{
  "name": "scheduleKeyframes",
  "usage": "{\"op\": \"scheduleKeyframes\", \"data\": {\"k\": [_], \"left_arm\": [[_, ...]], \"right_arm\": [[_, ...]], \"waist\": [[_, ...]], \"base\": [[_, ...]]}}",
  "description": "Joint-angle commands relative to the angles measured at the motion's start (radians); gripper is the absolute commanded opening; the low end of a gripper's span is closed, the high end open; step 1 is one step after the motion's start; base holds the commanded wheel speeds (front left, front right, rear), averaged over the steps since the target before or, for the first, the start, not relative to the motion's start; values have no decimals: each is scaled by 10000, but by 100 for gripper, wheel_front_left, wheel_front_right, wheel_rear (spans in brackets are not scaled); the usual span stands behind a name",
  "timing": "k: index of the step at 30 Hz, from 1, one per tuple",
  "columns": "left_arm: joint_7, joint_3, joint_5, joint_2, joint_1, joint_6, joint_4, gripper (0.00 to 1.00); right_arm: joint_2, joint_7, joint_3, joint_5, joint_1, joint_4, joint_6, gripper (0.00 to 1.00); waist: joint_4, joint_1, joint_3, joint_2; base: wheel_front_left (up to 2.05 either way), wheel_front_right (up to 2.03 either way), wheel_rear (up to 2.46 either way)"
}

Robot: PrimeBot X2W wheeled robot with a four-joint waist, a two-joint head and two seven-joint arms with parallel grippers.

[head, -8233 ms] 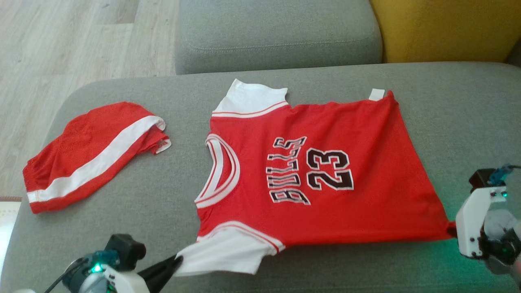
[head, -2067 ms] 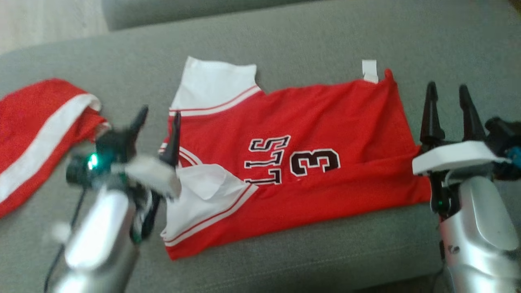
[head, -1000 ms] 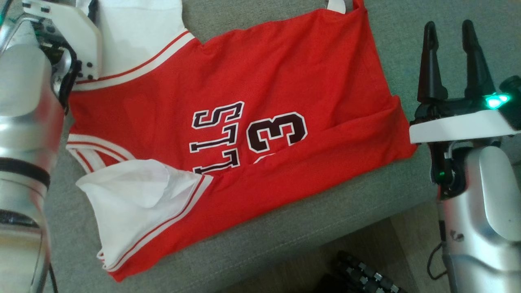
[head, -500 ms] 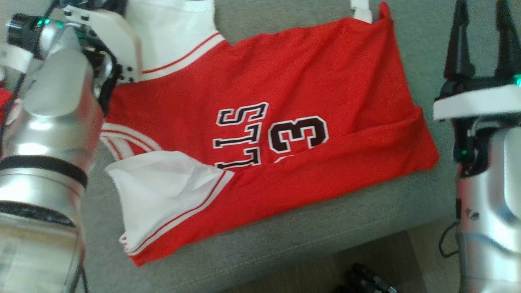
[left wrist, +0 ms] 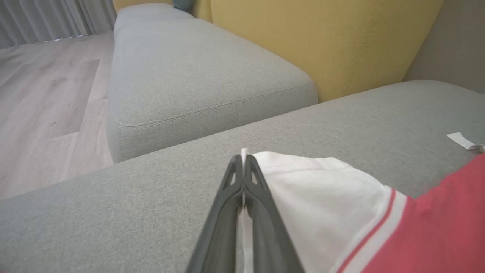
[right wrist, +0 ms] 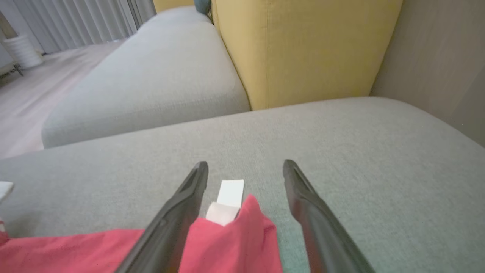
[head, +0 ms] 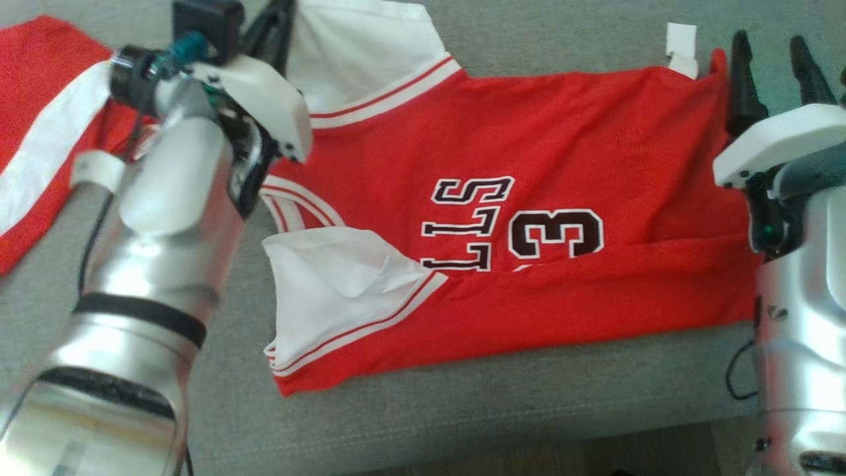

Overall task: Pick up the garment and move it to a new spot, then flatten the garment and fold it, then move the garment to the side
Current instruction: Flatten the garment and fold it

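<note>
The jersey (head: 529,152) is spread across the head view's middle on the couch (head: 462,410); its upper-left sleeve (head: 357,46) is pinched by the left gripper (left wrist: 243,161); the right gripper (right wrist: 246,167) is held wide around the upper-right corner (right wrist: 238,227); were a lift begun now, it might be dragged askew.

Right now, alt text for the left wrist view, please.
The left gripper is shut on the white sleeve of a red jersey lying on a grey cushion. Beyond are another grey cushion, a yellow backrest and wood floor.
</note>
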Motion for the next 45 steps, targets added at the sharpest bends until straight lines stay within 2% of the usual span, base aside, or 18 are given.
{"op": "scheduleKeyframes", "data": {"k": [1, 9, 18, 24, 35, 36, 37, 38, 43, 45], "left_arm": [[-105, 91, -31, 215, -52, 61, -478, 0], [209, -188, -10, 332, 900, 275, -1991, 0], [817, -189, -114, 726, 1358, 564, -3429, 0], [1160, -200, -180, 906, 1524, 708, -4124, 0], [1505, -256, -264, 1084, 1602, 830, -4779, 0], [1518, -257, -272, 1098, 1603, 843, -4812, 0], [1525, -249, -284, 1114, 1606, 861, -4837, 0], [1521, -229, -300, 1132, 1607, 889, -4857, 0], [1466, -81, -382, 1285, 1558, 1011, -4889, 0], [1417, 20, -436, 1370, 1488, 1075, -4872, 0]], "right_arm": [[-186, 86, 51, -168, -425, -120, -7, 100], [-393, 787, -561, -740, -1085, 1723, -7, 100], [-555, 1011, -1027, -1660, -1607, 3052, -7, 100], [-488, 789, -776, -1743, -2057, 3600, -7, 100], [-986, 371, -361, -2294, -2586, 4411, -7, 100], [-1014, 391, -395, -2330, -2632, 4522, -7, 84], [-1035, 390, -462, -2357, -2674, 4615, -7, 11], [-1057, 391, -566, -2391, -2705, 4696, -7, 0], [-949, 37, -1451, -2406, -2935, 4829, -7, 0], [-743, -252, -2109, -2167, -3168, 4882, -7, 0]], "waist": [[122, 0, -18, 0], [273, 0, 83, 0], [283, 0, 144, 0], [330, 0, 250, 0], [495, 0, 474, 0], [507, 0, 483, 0], [516, 0, 488, 0], [521, 0, 488, 0], [488, 0, 487, 0], [441, 0, 497, 0]], "base": [[0, 0, 0], [0, 0, 0], [0, 0, 0], [0, 0, 0], [0, 0, 0], [0, 0, 0], [0, 0, 0], [0, 0, 0], [0, 0, 0], [0, 0, 0]]}}
